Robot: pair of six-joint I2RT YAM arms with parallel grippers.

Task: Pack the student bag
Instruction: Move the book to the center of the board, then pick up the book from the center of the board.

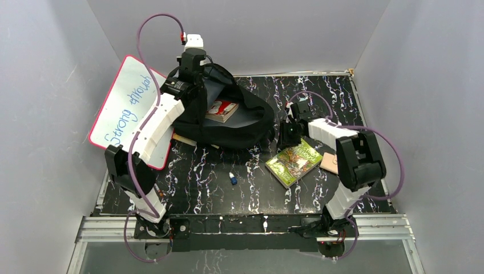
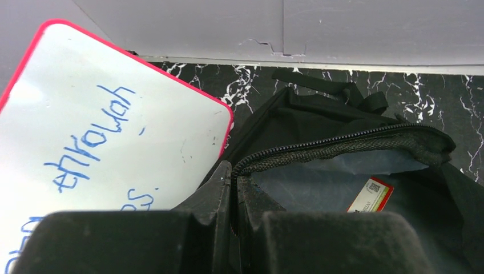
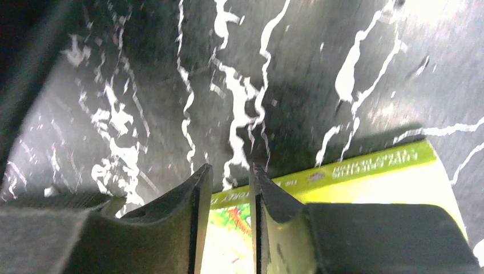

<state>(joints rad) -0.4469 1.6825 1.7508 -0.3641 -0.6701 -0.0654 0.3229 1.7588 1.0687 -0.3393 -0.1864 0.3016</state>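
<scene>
Marbled table (image 1: 365,103); left gripper (image 2: 234,174) pinches student bag (image 1: 251,127).

The student bag (image 1: 240,128) lies on the table (image 1: 257,197), toward the far side and left of centre, its mouth open upward. A book (image 1: 221,110) rests inside it. A whiteboard (image 1: 128,103) stands tilted at the table's left edge, just beside the bag. The left gripper (image 2: 234,177) is at the bag's far left rim, its fingers pressed together on the zip edge. A second book (image 1: 294,161) lies flat on the table, to the right of the bag and nearer. The right gripper (image 3: 231,177) hangs over that book's far edge. A small flat piece (image 1: 329,162) lies just right of the second book. A small capped object (image 1: 233,178) lies apart, in front of the bag and left of the second book.
</scene>
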